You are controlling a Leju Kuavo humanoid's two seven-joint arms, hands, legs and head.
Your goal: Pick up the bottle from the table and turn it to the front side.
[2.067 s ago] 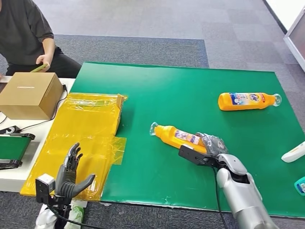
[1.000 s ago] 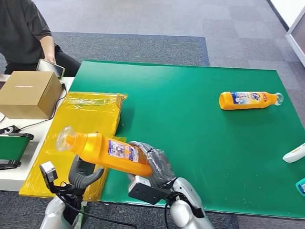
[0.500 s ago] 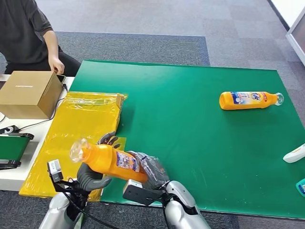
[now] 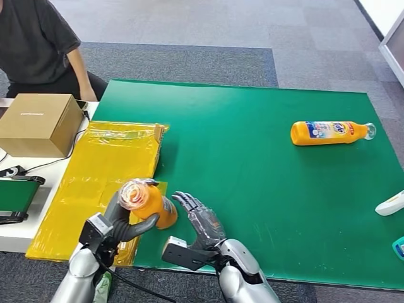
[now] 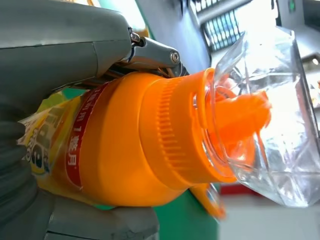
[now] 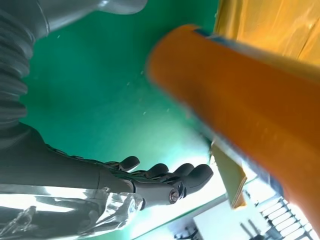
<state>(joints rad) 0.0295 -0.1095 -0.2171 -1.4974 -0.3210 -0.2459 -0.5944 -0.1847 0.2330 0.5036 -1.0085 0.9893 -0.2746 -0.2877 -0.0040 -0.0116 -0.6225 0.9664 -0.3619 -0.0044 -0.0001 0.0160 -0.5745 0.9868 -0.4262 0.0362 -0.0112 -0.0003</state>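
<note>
Orange detergent bottle [image 4: 148, 204] gripped in the left hand [image 4: 125, 221], right hand [image 4: 202, 225] open just beside it, and that slick body could slip.

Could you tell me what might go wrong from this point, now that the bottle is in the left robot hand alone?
The left robot hand grips the orange bottle near its neck, so the heavier body could sag or slip. The right robot hand is open beside the bottle's base, so nothing supports it if the grip loosens. Turning it could also swing the base into the yellow plastic sheet just below.
</note>
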